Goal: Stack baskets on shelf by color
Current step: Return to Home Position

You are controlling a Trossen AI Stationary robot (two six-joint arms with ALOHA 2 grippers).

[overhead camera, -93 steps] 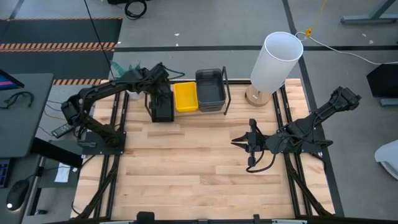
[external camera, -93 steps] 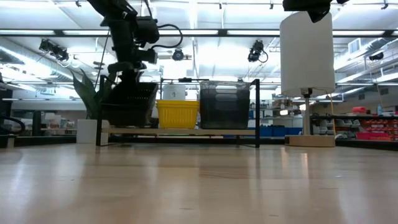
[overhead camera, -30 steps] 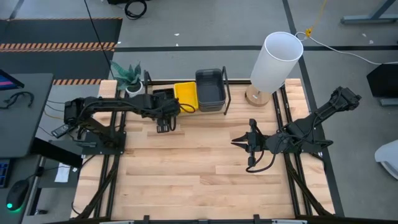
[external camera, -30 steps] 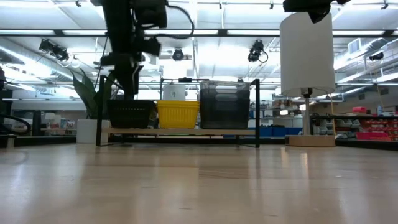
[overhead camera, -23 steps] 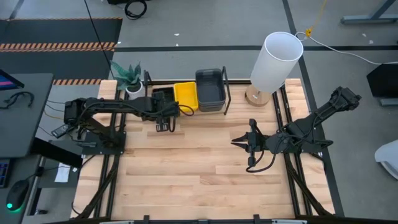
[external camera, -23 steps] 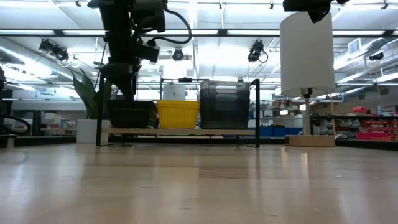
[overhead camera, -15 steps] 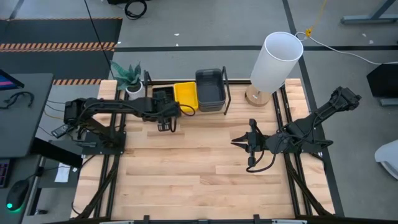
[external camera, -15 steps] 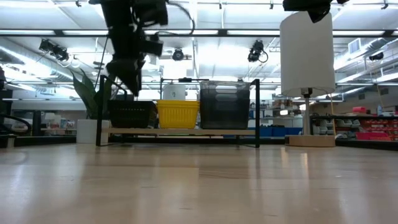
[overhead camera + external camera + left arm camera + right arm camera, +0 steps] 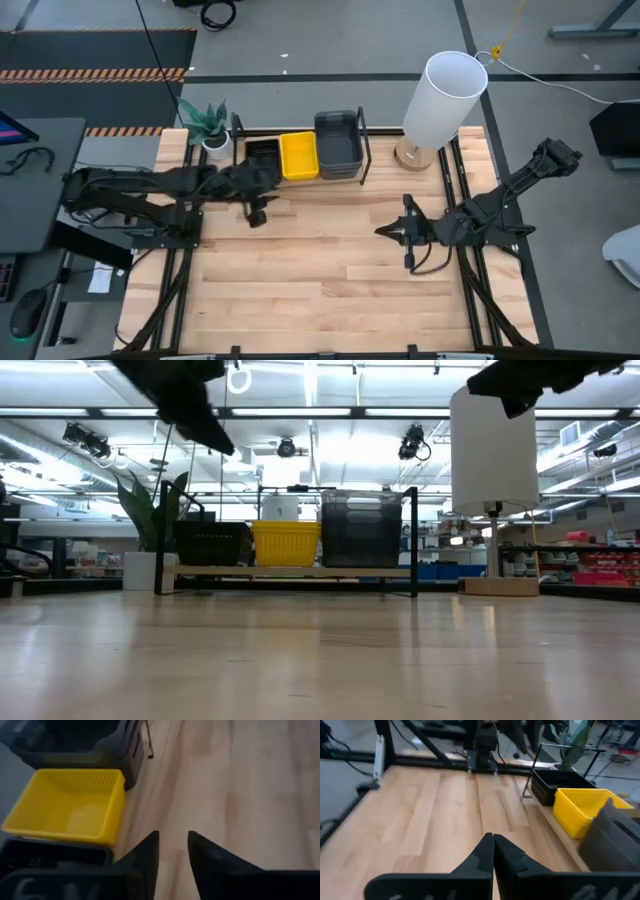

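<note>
Wooden counter (image 9: 320,270) carried the shelf (image 9: 290,572) of sorted baskets (image 9: 285,543); left jaws, slightly spread and empty beside the shelf, should retreat clear of its frame; right jaws pressed together.

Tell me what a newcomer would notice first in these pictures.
The bright yellow basket stands out on the shelf at the far edge of the table, between the black basket and the grey basket. A tall white cylinder looms near the far right corner. The left gripper hangs empty just before the shelf, the right gripper mid-table.
</note>
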